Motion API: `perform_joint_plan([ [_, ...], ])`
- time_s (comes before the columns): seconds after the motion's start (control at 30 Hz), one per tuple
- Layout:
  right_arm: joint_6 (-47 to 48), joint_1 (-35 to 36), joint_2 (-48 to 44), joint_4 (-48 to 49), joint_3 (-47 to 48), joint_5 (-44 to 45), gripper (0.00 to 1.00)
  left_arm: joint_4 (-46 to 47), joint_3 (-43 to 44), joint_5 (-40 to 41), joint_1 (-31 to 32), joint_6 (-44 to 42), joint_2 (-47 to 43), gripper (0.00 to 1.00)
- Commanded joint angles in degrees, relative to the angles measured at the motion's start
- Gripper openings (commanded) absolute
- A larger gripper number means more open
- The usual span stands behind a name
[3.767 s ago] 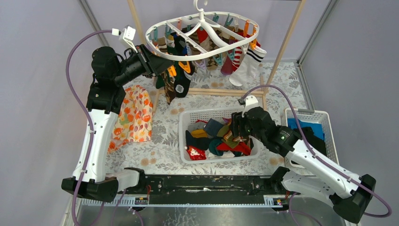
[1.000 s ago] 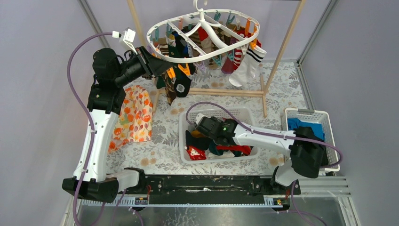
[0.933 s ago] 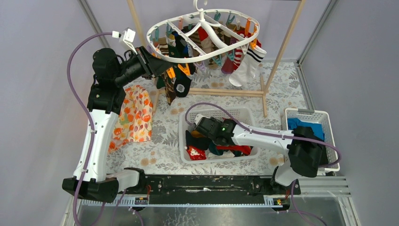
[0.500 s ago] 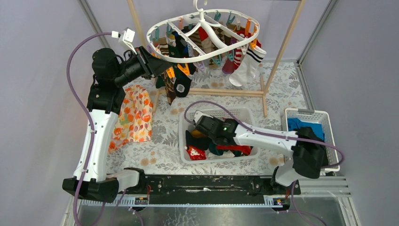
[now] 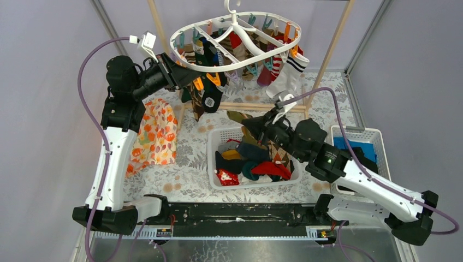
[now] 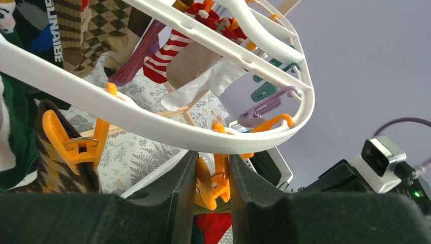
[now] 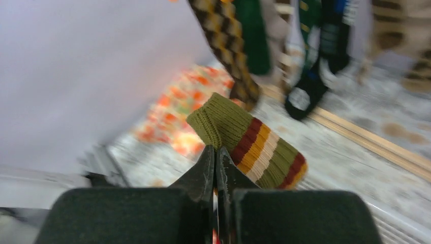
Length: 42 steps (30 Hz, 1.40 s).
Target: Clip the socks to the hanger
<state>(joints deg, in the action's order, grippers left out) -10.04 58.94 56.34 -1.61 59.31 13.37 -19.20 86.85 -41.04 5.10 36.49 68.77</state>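
The white oval hanger (image 5: pixel 236 34) hangs from a wooden rack, with several socks (image 5: pixel 210 99) clipped under it. My left gripper (image 5: pixel 189 75) is at the hanger's left rim (image 6: pixel 152 119). In the left wrist view the left gripper (image 6: pixel 212 158) is shut on an orange clip (image 6: pixel 219 178), squeezing it. My right gripper (image 5: pixel 249 125) hovers above the white basket (image 5: pixel 212 158), shut on an olive sock (image 5: pixel 238 116) with red, yellow and white stripes. The right wrist view shows the right gripper (image 7: pixel 214 150) pinching that sock (image 7: pixel 249 140) near its cuff. More socks (image 5: pixel 256 164) lie piled in the basket.
An orange floral cloth (image 5: pixel 155 131) lies on the table at the left, under the left arm. A second white basket (image 5: pixel 382 143) with blue and black clothes stands at the right. The pale wooden rack (image 5: pixel 326 54) frames the hanger, its foot bar (image 5: pixel 240 106) behind the basket.
My right gripper closed inside the basket, then rose up and back toward the hanger with the olive striped sock. The left arm has stayed on the orange clip.
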Motion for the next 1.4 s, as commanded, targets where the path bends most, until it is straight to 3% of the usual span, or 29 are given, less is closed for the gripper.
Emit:
perform_joint_plan([
  [0.0, -20.85, -3.36, 1.01, 27.33, -7.39, -20.72, 0.0, 5.95, -1.18, -2.8, -0.45, 2.98, -1.31, 0.0],
  [0.27, -53.91, -9.1, 17.43, 70.81, -19.16, -32.03, 0.0, 9.86, -3.45, -5.83, -0.53, 5.87, -1.5, 0.0],
  [0.5, -70.16, -11.23, 31.88, 89.85, -14.66, -33.88, 0.0, 11.47, -3.94, -8.4, -0.53, 6.66, -1.45, 0.0],
  [0.7, -80.69, -14.34, 40.95, 99.52, -6.46, -38.31, 0.0, 11.68, -3.83, -9.16, -0.77, 6.75, -1.26, 0.0],
  [1.0, -85.18, -18.44, 43.48, 99.6, 0.41, -45.1, 0.0, 13.21, -3.73, -12.08, -1.8, 7.59, -0.42, 0.0],
  [1.37, -88.45, -19.16, 47.2, 99.74, 6.08, -46.74, 0.0, 19.01, -4.98, -16.97, -2.28, 12.41, 0.02, 0.0],
])
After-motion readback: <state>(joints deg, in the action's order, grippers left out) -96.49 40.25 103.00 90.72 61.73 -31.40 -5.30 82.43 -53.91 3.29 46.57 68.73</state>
